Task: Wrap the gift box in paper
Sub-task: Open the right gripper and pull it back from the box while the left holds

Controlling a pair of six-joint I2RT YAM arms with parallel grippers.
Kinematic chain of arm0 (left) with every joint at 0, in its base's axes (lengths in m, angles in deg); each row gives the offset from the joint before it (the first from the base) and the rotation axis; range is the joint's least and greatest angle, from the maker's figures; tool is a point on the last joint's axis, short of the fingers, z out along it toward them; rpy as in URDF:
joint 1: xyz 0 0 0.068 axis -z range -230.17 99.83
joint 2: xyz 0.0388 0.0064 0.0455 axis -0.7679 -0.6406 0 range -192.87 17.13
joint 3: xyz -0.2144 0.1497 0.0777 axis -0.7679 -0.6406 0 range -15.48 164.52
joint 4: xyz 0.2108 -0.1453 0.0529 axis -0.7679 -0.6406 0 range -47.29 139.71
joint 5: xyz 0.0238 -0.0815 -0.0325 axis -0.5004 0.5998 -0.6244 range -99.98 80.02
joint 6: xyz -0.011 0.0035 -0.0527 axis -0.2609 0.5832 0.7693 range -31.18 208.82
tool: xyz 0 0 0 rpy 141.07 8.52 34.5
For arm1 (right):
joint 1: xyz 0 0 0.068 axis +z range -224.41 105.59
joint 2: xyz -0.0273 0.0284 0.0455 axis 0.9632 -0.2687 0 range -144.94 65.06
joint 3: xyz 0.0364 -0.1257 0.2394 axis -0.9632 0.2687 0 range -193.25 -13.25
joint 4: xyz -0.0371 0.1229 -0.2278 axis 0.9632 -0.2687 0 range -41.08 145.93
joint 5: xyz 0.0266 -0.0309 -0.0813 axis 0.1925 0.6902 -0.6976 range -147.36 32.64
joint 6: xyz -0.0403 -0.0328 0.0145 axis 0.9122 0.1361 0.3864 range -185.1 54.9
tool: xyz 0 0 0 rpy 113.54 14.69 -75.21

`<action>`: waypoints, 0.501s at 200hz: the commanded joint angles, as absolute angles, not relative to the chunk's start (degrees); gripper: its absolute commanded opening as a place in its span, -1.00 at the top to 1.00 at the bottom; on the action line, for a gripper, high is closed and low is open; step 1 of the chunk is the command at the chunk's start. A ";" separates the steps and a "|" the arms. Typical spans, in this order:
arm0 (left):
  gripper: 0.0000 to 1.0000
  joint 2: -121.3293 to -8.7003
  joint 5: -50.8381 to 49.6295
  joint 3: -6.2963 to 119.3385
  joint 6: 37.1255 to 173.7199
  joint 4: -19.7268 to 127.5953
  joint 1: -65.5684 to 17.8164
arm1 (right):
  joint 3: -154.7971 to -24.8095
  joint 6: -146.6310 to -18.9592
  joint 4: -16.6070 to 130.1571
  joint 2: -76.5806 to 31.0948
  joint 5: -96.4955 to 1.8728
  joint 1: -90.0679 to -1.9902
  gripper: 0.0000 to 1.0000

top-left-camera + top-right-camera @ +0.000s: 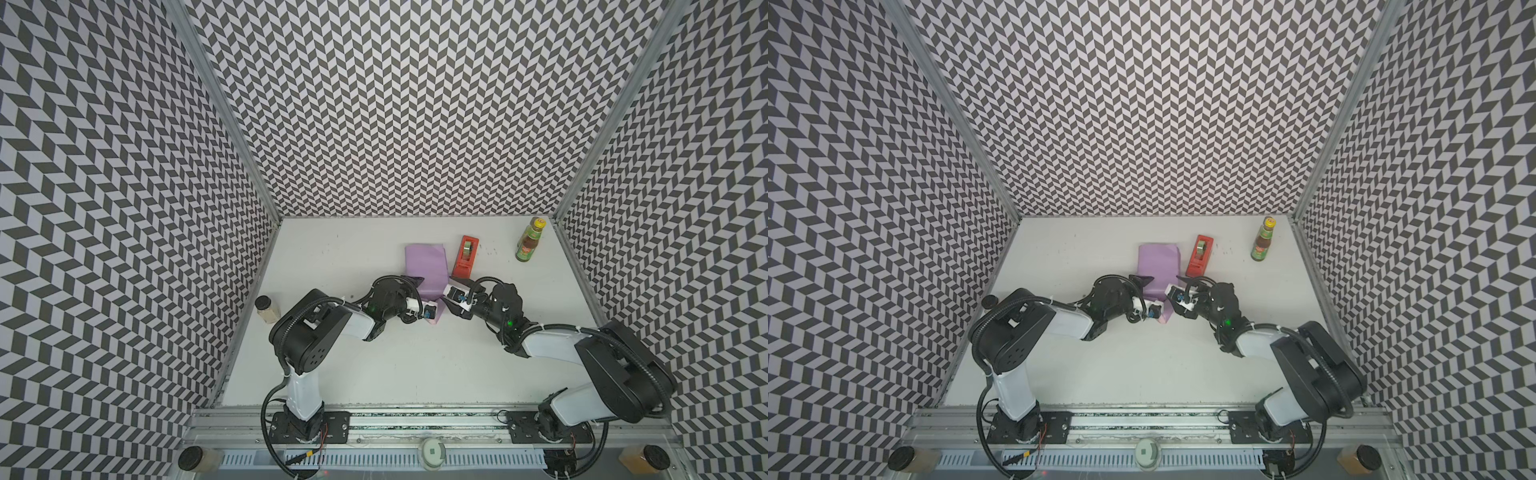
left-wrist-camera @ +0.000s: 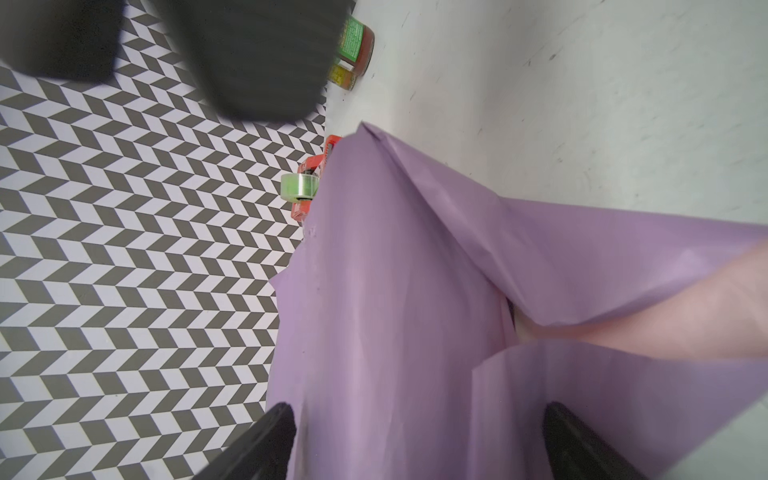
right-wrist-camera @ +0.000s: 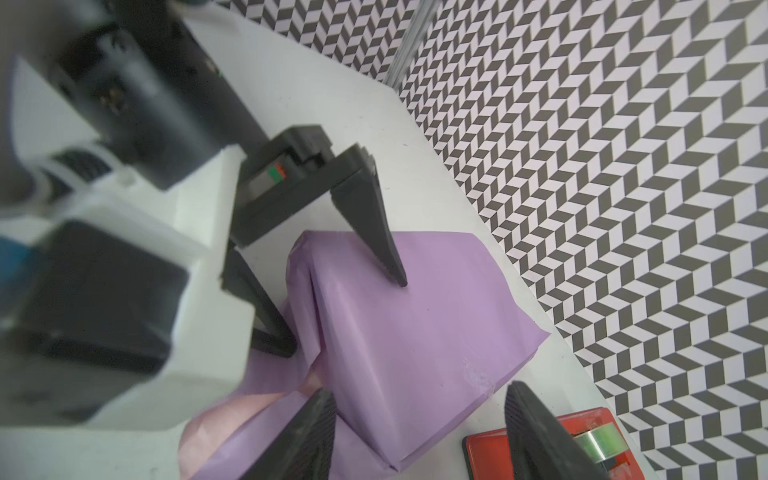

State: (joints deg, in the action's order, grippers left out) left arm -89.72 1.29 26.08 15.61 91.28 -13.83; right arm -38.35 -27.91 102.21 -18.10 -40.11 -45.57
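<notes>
Paper (image 1: pixel 426 266) covers box mid-bench (image 1: pixel 415 365), near-end flaps loose. L end effector (image 3: pixel 345 320) wide astride that end. R end effector (image 3: pixel 422 388) part-open at wrapped corner, can't tell if gripping. I fear untaped flaps spring open, or R knocks dispenser (image 3: pixel 484 461).

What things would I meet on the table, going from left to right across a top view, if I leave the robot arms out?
small jar → lilac paper → red tape dispenser → sauce bottle
</notes>
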 commanded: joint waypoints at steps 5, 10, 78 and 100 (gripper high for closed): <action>-0.88 -91.57 1.58 27.42 14.50 91.19 -14.07 | -38.06 -43.80 99.89 -11.14 -49.51 -43.91 -0.29; -0.88 -91.74 1.58 27.43 14.54 91.24 -14.11 | -38.48 -46.18 97.36 -9.87 -51.59 -43.91 -0.29; -0.82 -92.82 0.39 27.24 13.76 91.20 -14.38 | -35.48 -76.31 81.68 2.49 -52.62 -43.91 -0.29; -0.80 -92.82 0.53 27.20 13.72 91.14 -14.39 | -35.76 -86.59 74.20 2.76 -51.23 -43.76 -0.26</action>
